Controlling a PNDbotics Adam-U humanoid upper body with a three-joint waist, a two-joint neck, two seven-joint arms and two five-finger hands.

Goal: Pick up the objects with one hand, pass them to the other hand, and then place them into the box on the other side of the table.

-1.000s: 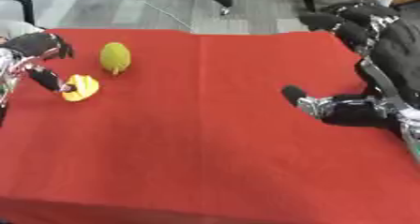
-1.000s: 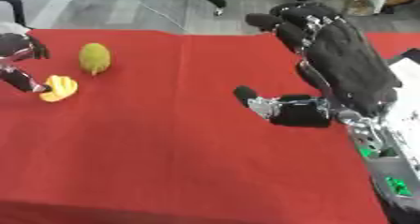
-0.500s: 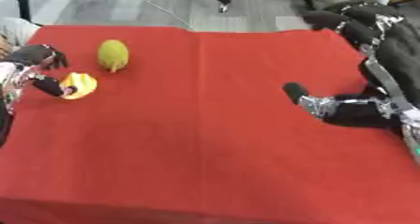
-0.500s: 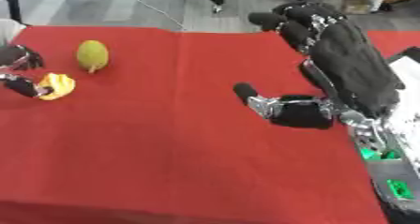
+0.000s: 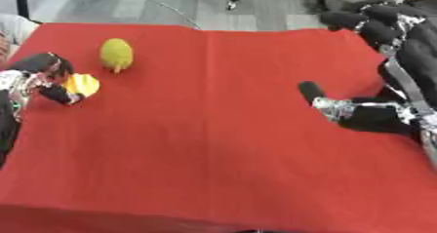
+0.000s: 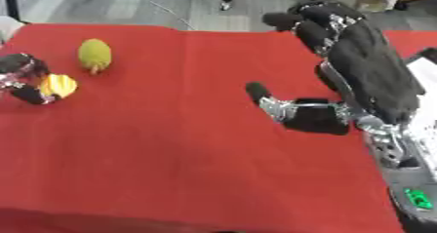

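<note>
Red cloth table (image 5: 222, 144); no legible writing.
Left hand (image 5: 38, 78) grasps yellow rounded fruit (image 5: 83, 84); green oval fruit (image 5: 117, 54) at one o'clock; right hand (image 6: 341, 61) relaxed, green-lit panel (image 6: 418, 198) only in right eye.

Left robot hand (image 5: 38, 78) sits at the surface's (image 5: 213, 144) left edge, fingers curled round a small fruit (image 5: 83, 84) just to its right. A second, oval fruit (image 5: 117, 54) lies on the surface just behind and right of that robot hand, apart from the held one. Right robot hand (image 6: 358, 71) is well apart at the right side, above the surface, fingers spread toward the far edge.
</note>
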